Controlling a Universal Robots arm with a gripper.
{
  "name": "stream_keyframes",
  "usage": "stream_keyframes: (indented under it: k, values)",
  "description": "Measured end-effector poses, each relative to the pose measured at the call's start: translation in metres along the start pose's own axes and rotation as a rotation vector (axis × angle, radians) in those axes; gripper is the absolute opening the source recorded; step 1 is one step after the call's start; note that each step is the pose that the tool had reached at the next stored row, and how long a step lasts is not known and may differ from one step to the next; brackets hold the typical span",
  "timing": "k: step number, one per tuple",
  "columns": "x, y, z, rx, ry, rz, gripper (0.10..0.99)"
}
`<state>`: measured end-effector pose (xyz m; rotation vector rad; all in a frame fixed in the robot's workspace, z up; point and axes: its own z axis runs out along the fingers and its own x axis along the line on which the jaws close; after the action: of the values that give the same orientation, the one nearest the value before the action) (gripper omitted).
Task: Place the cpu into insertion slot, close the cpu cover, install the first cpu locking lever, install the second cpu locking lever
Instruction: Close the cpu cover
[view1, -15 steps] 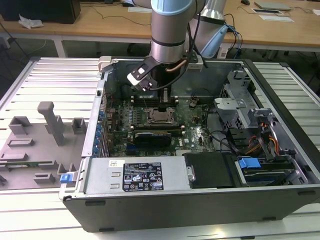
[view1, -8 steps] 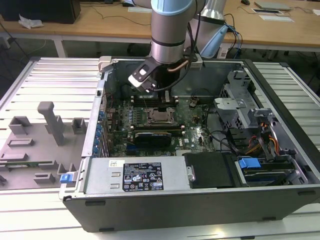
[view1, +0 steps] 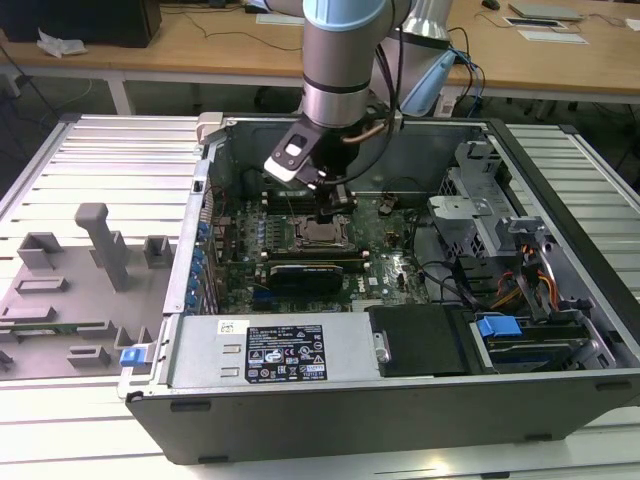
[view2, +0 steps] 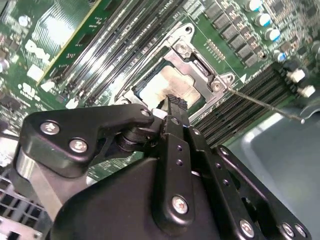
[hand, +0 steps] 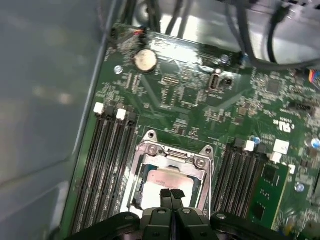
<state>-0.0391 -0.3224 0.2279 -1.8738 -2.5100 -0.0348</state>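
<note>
First wrist view: pale silvery-beige cpu (hand: 158, 179)

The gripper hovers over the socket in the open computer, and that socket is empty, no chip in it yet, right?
Not empty: the first wrist view shows the cpu lying in the insertion slot. The gripper is over it, as you say.

Cannot make out, in the first wrist view, one side of the small pale silvery-beige square cpu (hand: 159, 181), covered by the black metal gripper (hand: 170, 193).
</note>
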Motion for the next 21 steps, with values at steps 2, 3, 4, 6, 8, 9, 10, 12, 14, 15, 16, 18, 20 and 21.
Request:
stream_keyframes:
  k: [2, 3, 4, 6, 8, 9, 10, 12, 14, 15, 16, 18, 20, 21]
  values:
    - [0.0000, 0.0000, 0.0001, 0.001, 0.0003, -0.058, 0.106]
    - [0.0000, 0.0000, 0.0001, 0.002, 0.0004, -0.076, 0.106]
    - [0.0000, 0.0000, 0.0001, 0.002, 0.0005, -0.095, 0.106]
    - [0.0000, 0.0000, 0.0001, 0.003, 0.0007, -0.132, 0.106]
    - [0.0000, 0.0000, 0.0002, 0.004, 0.0010, -0.174, 0.106]
    - [0.0000, 0.0000, 0.0002, 0.005, 0.0012, -0.203, 0.106]
    - [0.0000, 0.0000, 0.0003, 0.005, 0.0014, -0.237, 0.106]
    - [0.0000, 0.0000, 0.0003, 0.007, 0.0018, -0.290, 0.106]
    - [0.0000, 0.0000, 0.0004, 0.008, 0.0023, -0.342, 0.106]
    - [0.0000, 0.0000, 0.0005, 0.008, 0.0025, -0.371, 0.106]
    - [0.0000, 0.0000, 0.0005, 0.009, 0.0027, -0.389, 0.106]
    - [0.0000, 0.0000, 0.0006, 0.009, 0.0032, -0.433, 0.106]
    - [0.0000, 0.0000, 0.0007, 0.011, 0.0040, -0.500, 0.106]
    - [0.0000, 0.0000, 0.0007, 0.011, 0.0042, -0.524, 0.106]
